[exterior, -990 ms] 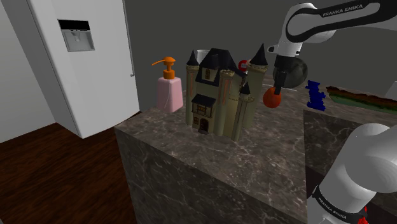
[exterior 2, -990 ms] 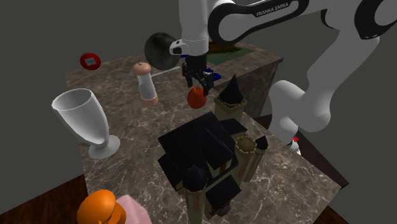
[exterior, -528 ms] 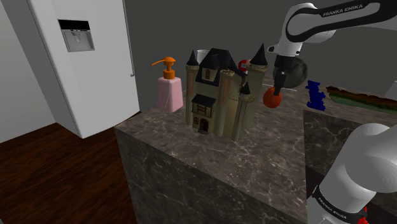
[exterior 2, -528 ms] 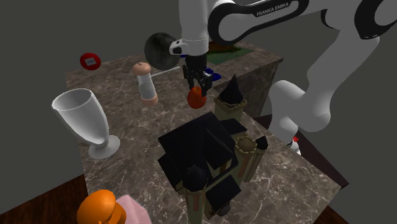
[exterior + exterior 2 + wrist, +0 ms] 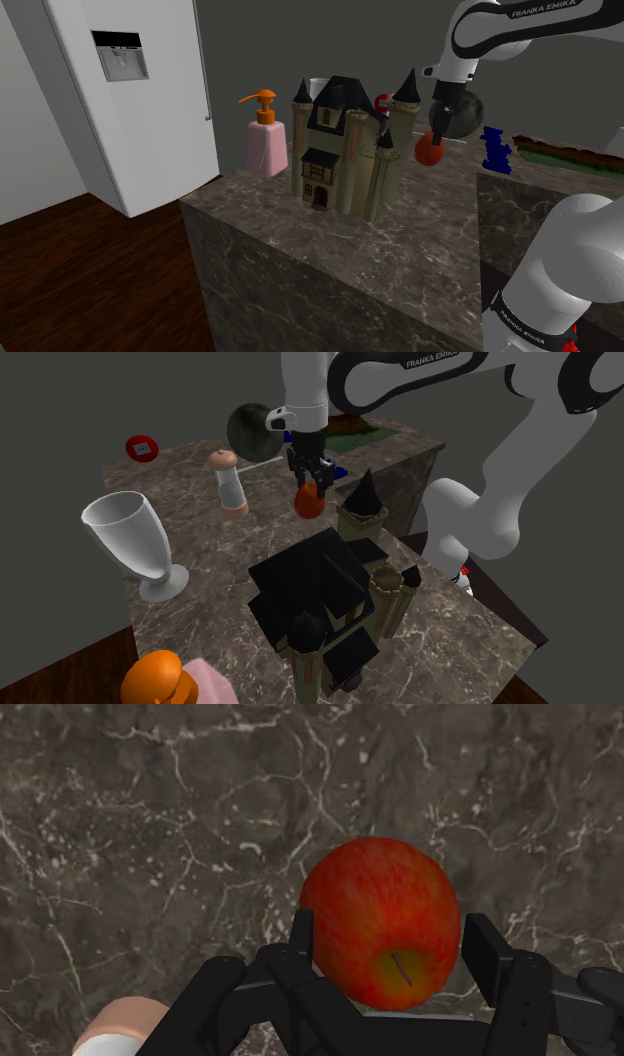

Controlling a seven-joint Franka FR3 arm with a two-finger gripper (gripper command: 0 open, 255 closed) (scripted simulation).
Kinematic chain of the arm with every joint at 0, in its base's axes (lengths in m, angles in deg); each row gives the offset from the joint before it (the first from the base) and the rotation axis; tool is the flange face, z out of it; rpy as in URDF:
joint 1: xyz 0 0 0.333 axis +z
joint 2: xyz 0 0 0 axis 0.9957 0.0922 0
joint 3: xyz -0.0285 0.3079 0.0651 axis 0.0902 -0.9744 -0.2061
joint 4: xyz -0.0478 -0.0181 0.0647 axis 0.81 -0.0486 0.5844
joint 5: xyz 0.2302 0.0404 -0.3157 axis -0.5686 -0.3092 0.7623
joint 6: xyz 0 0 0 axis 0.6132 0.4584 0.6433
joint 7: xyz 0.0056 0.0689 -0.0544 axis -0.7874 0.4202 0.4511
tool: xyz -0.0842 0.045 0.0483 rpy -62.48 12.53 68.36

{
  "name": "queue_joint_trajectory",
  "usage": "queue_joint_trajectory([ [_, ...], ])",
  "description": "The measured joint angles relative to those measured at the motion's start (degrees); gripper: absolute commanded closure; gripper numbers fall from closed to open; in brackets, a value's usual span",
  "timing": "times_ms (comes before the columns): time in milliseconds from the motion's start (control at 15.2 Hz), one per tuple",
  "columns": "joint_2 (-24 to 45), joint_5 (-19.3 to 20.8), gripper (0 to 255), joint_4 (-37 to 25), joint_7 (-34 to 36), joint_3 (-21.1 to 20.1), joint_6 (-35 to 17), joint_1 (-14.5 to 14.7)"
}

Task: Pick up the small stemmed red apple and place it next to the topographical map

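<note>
Here the black gripper [image 5: 309,480] is clasping the red apple [image 5: 380,919] by its sides and holding it clear above the marble counter [image 5: 420,250], likely so it can travel toward the topographical map [image 5: 568,158] at the shoulder view's far right.

Over the last second the pincer [image 5: 434,133] has risen a little. The red apple [image 5: 430,149] clasped between its fingers has gone up with it. The gap between the fruit and the counter [image 5: 400,235] beneath the pincer has widened slightly. Above the pincer, the white arm [image 5: 520,20] has lifted too, and its lettering now sits closer to the shoulder view's top edge. In the second exterior view the pincer [image 5: 310,483] and apple likewise sit a touch higher than before.
</note>
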Motion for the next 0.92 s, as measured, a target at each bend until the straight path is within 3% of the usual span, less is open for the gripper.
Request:
queue_joint_trajectory([
  [924,0.96,-1.20,255,-11.35,-0.15,-1.38,10.43,0.69],
])
